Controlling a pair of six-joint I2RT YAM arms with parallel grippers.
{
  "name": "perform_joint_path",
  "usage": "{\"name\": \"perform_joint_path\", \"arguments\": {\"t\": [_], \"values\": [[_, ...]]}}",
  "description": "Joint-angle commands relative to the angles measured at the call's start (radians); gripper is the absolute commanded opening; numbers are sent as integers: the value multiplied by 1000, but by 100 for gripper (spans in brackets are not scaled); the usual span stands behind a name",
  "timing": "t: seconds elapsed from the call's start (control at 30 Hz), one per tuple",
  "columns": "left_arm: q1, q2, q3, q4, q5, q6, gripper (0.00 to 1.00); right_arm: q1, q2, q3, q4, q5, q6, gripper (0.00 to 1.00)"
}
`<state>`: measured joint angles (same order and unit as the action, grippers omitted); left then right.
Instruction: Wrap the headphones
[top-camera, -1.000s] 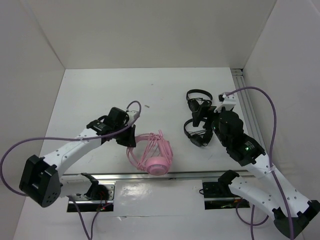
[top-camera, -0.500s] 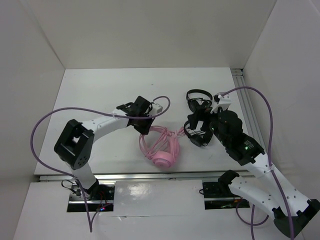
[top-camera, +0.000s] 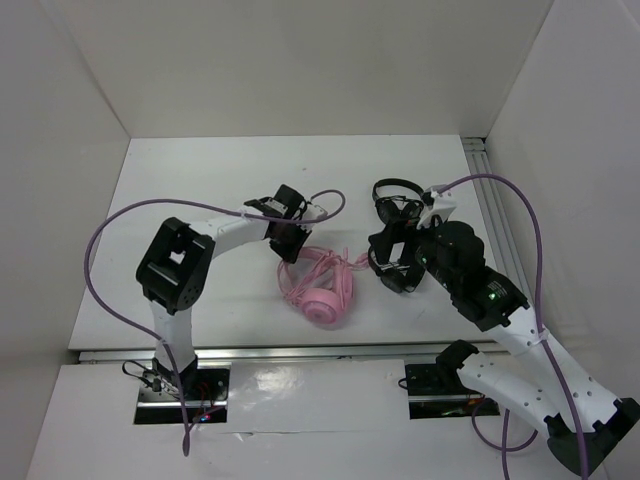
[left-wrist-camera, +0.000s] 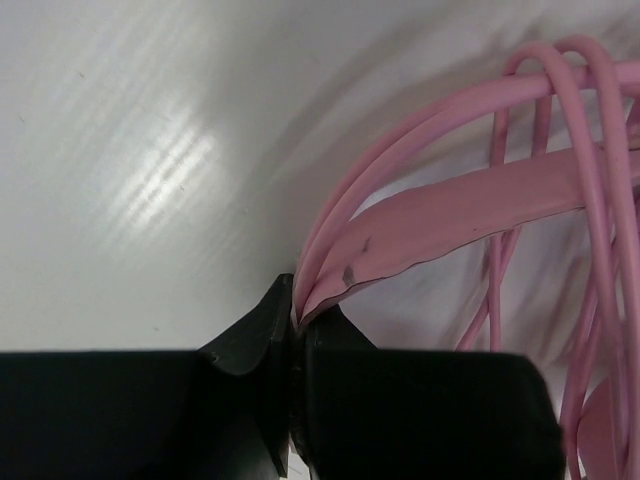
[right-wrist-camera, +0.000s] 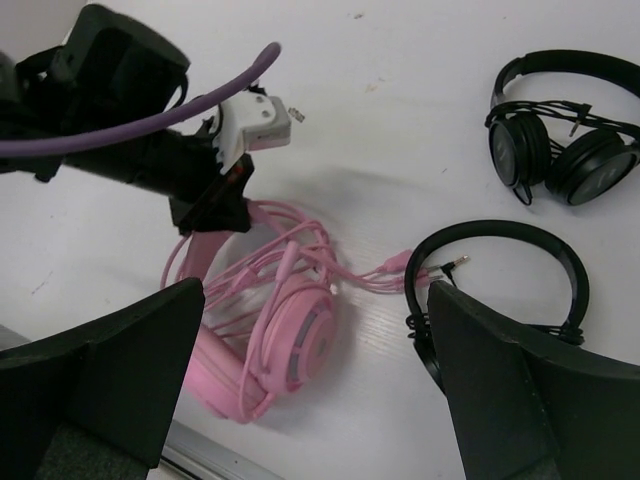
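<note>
The headphones (top-camera: 320, 285) are pinched by the left gripper (left-wrist-camera: 297, 330), seemingly to shift them; the right gripper (top-camera: 385, 258) is held spread.

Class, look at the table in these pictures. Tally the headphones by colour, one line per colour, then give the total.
pink headphones: 1
black headphones: 2
Total: 3
</note>
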<state>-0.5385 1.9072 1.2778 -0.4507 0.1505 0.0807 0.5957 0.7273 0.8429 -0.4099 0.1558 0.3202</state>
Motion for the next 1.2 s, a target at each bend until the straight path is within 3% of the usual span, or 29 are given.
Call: {"name": "perform_joint_path", "arguments": {"t": [0.0,0.17,0.3,0.37,0.4,0.43,0.73,0.97,1.1,1.17], "values": [[11,50,95,-29,-28,-1,7,-4,-12,-10,37,-51,-10,100],[11,84,163,-60,-28,-21,10,-4,-2,-10,46,-79,-10,100],[20,72,172,-85,-37,-30,24,-4,-2,-10,36,-97,-30,100],[41,47,172,-85,-51,-51,46,-4,-2,-1,26,-113,-30,100],[41,36,160,-95,-33,-52,91,-4,-2,8,26,-125,-30,100],[55,27,150,-95,-14,-52,100,-4,-2,8,26,-137,-30,100],[107,-163,143,-86,6,-143,100,-4,-11,39,8,-137,-30,100],[117,-413,146,-123,-202,-366,100,-4,9,163,-111,-70,0,100],[136,-699,33,-146,-216,-502,100,-4,20,352,-291,-22,22,100],[137,-926,-47,-161,-216,-568,100,-4,-8,413,-335,-33,22,100]]}}
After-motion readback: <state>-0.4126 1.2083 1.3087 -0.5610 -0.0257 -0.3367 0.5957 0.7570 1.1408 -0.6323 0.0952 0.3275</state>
